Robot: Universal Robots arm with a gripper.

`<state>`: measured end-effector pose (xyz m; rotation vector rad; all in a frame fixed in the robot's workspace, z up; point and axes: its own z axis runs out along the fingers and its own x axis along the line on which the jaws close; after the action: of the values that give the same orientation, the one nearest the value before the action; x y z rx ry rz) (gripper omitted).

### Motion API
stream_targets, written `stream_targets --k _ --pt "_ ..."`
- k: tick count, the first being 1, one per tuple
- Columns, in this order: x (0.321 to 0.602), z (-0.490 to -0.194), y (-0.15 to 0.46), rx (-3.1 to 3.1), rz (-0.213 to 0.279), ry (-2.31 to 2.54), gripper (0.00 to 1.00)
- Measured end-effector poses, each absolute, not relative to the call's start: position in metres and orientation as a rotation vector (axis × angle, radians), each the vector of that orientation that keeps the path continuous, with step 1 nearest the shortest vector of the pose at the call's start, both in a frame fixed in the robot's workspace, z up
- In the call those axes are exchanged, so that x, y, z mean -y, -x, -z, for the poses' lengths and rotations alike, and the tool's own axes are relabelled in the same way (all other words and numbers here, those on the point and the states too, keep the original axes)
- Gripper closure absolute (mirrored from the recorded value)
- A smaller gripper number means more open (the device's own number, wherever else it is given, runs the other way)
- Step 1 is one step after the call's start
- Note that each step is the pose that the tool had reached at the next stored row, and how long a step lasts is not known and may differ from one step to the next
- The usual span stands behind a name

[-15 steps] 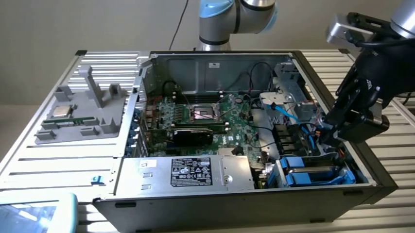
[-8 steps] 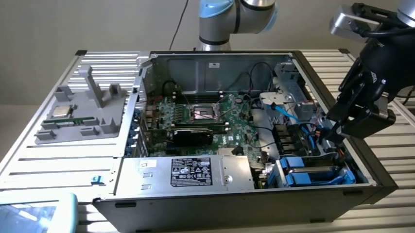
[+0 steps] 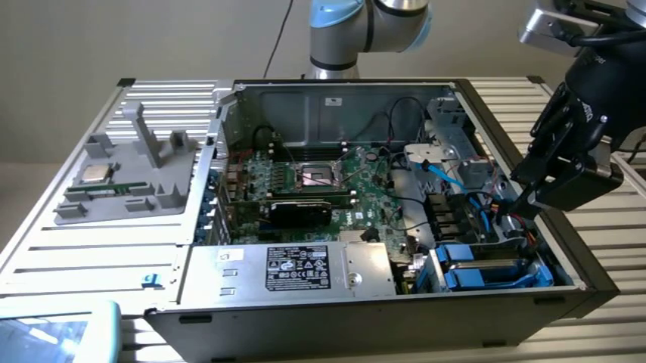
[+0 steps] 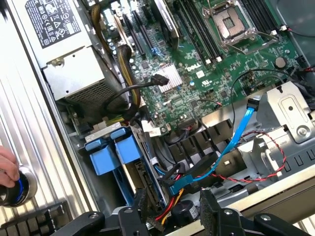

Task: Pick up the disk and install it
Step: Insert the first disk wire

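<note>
Found the disk (image 4: 129, 147), in its blue carrier, slotted into the drive bay at the corner of the case (image 3: 353, 321) beside the power supply box (image 3: 302, 268), long axis running from its blue tab straight toward the gripper (image 4: 174, 212). Hovering just above the bay's other end, jaws apart with nothing between them. Counted two blue carriers side by side, no telling the task's one from its neighbour; one power supply box, one empty processor socket (image 4: 229, 22), one person's hand (image 4: 4, 164) on a knob (image 4: 17, 186) outside the case.
</note>
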<state>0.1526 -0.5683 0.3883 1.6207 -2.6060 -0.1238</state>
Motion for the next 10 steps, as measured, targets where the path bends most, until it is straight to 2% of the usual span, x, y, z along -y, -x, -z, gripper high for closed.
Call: stream_targets --k 10 --pt "0.5683 -0.3885 -0.1525 2.606 0.124 -1.621 0.45"
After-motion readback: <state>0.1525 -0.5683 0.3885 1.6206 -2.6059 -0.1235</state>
